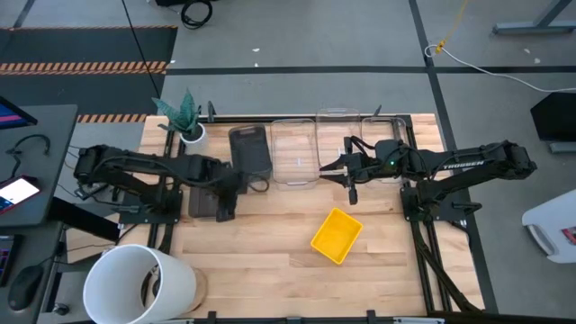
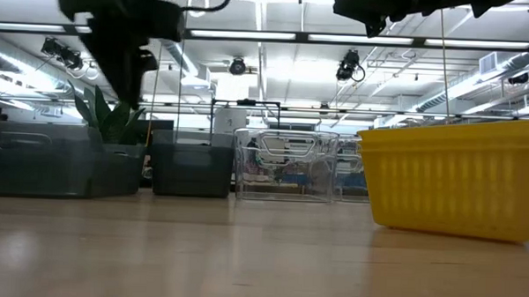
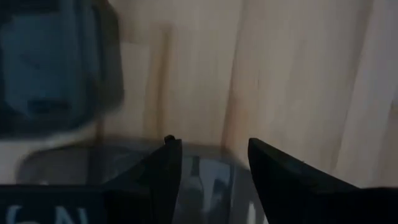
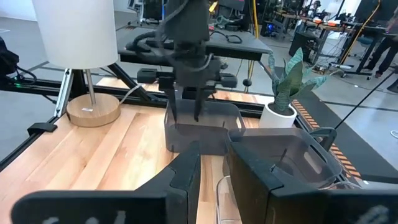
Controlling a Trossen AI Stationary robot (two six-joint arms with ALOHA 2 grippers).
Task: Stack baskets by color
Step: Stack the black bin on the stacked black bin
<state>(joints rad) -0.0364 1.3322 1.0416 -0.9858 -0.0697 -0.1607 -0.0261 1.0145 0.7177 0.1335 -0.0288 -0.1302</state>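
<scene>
My left gripper (image 1: 225, 202) (image 3: 211, 152) is open and points down over a dark grey basket (image 1: 203, 203) (image 4: 199, 134) at the table's left; its fingers stay above the rim. A second dark grey basket (image 1: 250, 151) rests flat on the table at the far edge, beside a clear basket (image 1: 295, 151) and two more clear ones (image 1: 337, 130). A yellow basket (image 1: 337, 236) (image 2: 453, 177) lies on its base, turned askew, in the near middle. My right gripper (image 1: 326, 169) (image 4: 213, 152) hangs level and high above the table, mostly closed.
A big white lamp (image 1: 139, 283) stands at the near left corner. A small white plant pot (image 1: 191, 133) sits at the far left, next to the dark grey baskets. Bare wood lies around the yellow basket and along the near edge.
</scene>
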